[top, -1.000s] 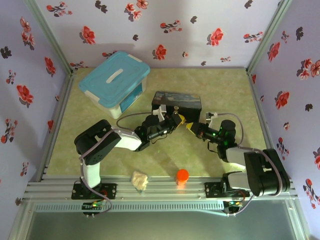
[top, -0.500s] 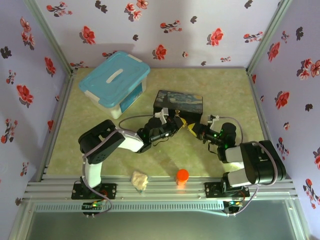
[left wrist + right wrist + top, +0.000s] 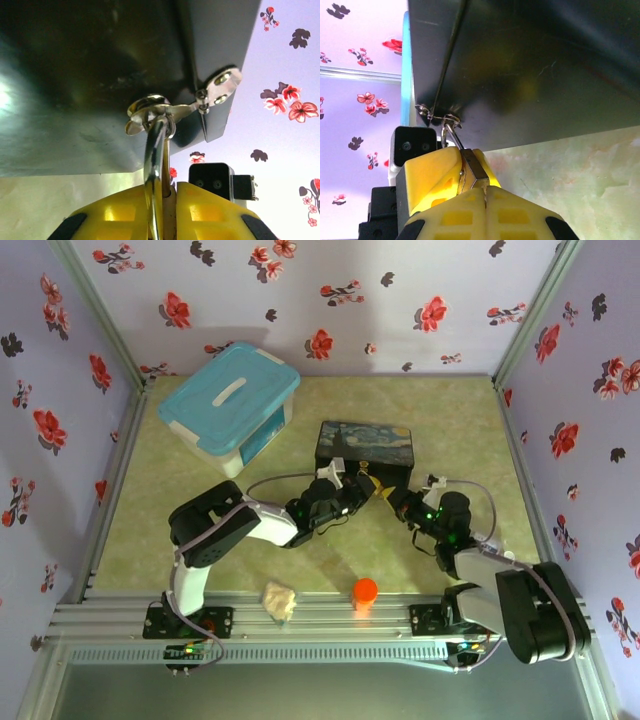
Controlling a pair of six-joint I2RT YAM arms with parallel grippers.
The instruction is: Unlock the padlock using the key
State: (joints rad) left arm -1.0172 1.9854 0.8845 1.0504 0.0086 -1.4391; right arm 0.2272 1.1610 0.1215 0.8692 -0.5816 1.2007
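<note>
The painted box stands mid-table with a silver hasp on its near face. From that hasp hangs the padlock, its thin silver shackle running down into my left gripper, which is shut on the brass body. In the top view the left gripper and right gripper meet just in front of the box. My right gripper is shut with its tips pressed against the padlock's bottom face. The key is pinched in the seam between those tips, almost wholly hidden.
A clear tub with a blue lid sits at the back left. An orange round cap and a crumpled pale lump lie near the front rail. Flowered walls close in three sides.
Both grippers have shifted a little right and toward the front, still joined at the padlock. The box has slid slightly to the right with them.
</note>
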